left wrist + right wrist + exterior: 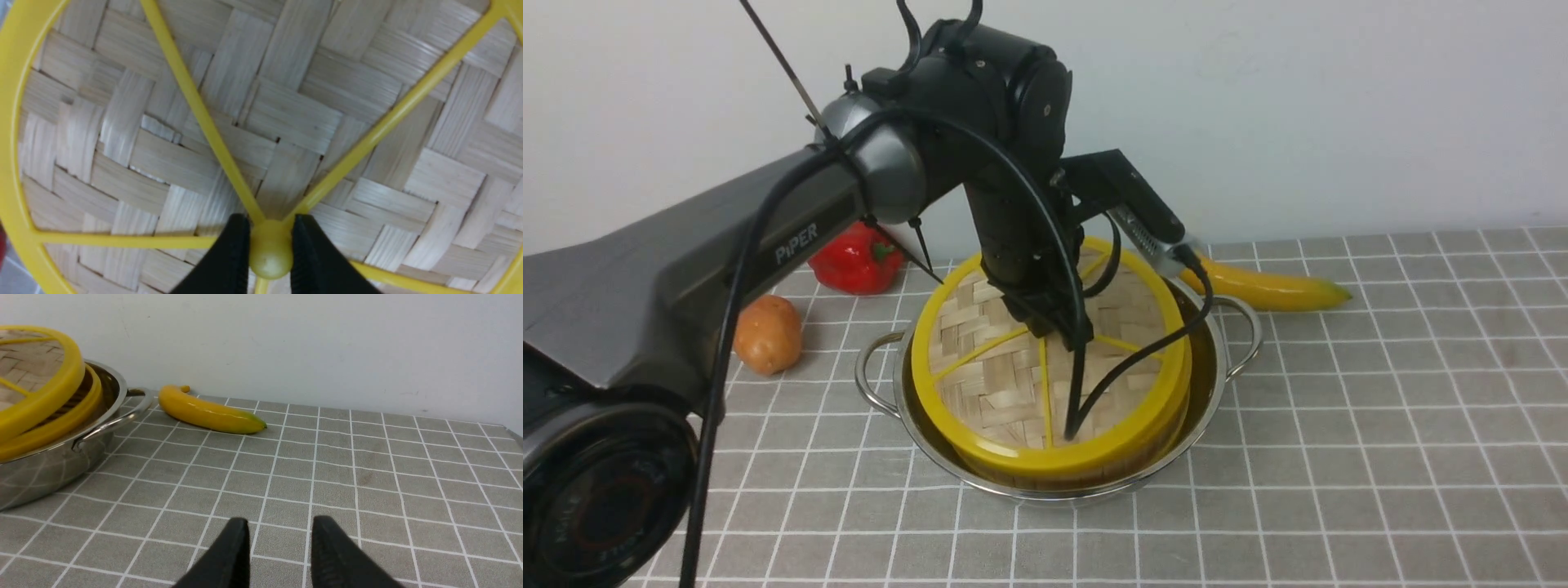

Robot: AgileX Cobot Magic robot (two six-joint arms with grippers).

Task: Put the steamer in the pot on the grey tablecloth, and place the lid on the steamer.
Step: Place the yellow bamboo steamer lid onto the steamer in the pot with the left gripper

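The woven lid [980,367] with its thick yellow rim hangs tilted over the pot [1213,384] on the grey tablecloth [1380,392]. My left gripper [1045,327] comes down on it from above. In the left wrist view the left gripper [270,222] is shut on the lid's yellow centre hub [270,255]. The steamer [61,422] sits inside the pot [41,477]; only its yellow rim shows, under the lid's rim [49,396], with a gap between them on the banana side. My right gripper [280,524] is open over bare cloth, holding nothing.
A banana [1274,286] lies just behind the pot's right handle [1245,335]. A red pepper [856,260] and a potato [766,333] sit to the left of the pot. A white wall closes the back.
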